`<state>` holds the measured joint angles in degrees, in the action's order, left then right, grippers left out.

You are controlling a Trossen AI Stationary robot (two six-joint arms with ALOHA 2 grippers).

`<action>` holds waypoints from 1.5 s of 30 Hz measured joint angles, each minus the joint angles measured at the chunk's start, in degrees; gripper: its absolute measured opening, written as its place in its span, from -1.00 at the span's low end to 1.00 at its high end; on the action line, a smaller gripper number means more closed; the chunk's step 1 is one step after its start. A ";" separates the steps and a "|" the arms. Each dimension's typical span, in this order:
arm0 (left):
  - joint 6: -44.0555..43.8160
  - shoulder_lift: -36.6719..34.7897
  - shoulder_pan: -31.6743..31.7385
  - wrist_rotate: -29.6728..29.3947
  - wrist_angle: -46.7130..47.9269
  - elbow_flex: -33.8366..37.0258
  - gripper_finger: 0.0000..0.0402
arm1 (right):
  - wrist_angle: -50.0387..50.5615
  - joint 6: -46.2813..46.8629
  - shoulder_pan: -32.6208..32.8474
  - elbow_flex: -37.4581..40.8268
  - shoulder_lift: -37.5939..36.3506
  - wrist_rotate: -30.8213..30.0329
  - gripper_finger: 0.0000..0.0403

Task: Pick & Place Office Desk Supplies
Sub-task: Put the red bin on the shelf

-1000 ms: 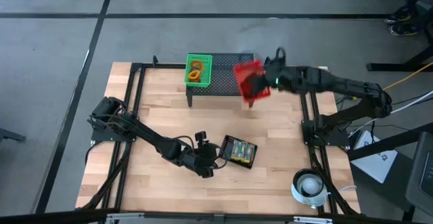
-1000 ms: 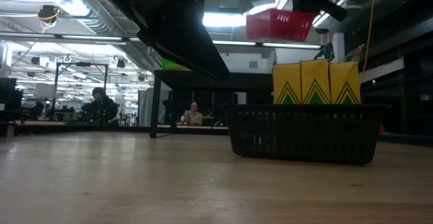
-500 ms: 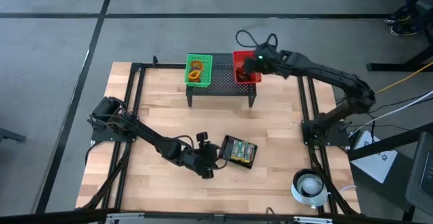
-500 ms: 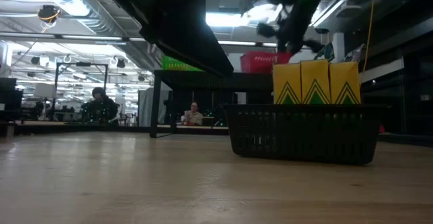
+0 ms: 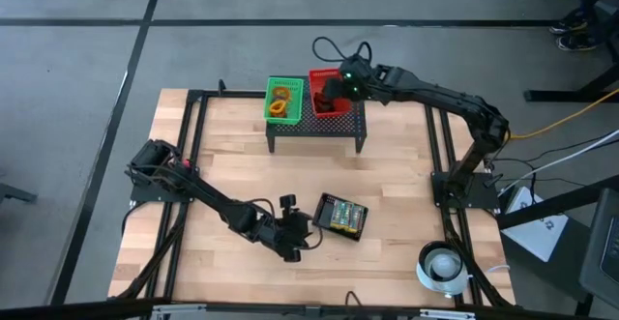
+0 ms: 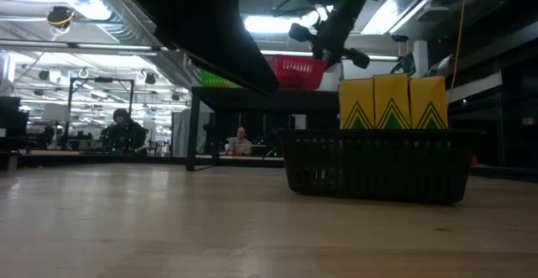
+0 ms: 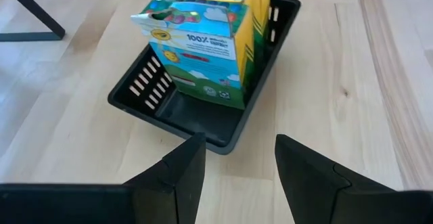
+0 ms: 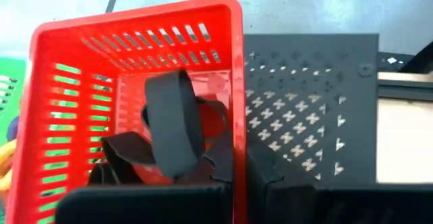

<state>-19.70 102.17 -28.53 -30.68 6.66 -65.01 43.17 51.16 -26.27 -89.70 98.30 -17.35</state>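
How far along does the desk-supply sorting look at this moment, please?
Looks done: the green basket with its coloured loops sits on the black mesh stand. In hand: the right hand grips the red basket's wall, with the basket on the stand beside the green one. Left: the crayon boxes in the black tray, where the open left hand waits.

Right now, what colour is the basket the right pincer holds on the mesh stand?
Red basket, clearest in the right wrist view.
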 joint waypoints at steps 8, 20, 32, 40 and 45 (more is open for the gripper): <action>-0.30 0.00 -0.31 -0.05 -0.03 0.00 -0.13 | 3.13 3.35 1.81 -1.57 0.83 -1.71 -0.97; -0.57 0.00 -0.31 -0.13 -0.22 0.00 -0.13 | 2.65 5.05 2.74 -1.60 2.59 -1.86 -0.97; -0.55 0.00 -0.31 0.15 -0.24 0.01 -0.13 | 0.08 5.39 3.01 -1.61 3.17 -1.00 -0.97; -0.42 0.00 -0.31 0.24 -0.43 0.00 -0.13 | 0.03 5.41 3.13 -1.61 3.52 0.25 -0.97; -0.44 0.00 -0.31 0.26 -0.44 0.00 -0.13 | -0.20 5.46 3.13 -1.61 3.52 0.01 -0.97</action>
<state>-20.14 102.17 -28.84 -30.41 6.22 -65.01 42.97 56.62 -23.14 -91.31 101.82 -17.34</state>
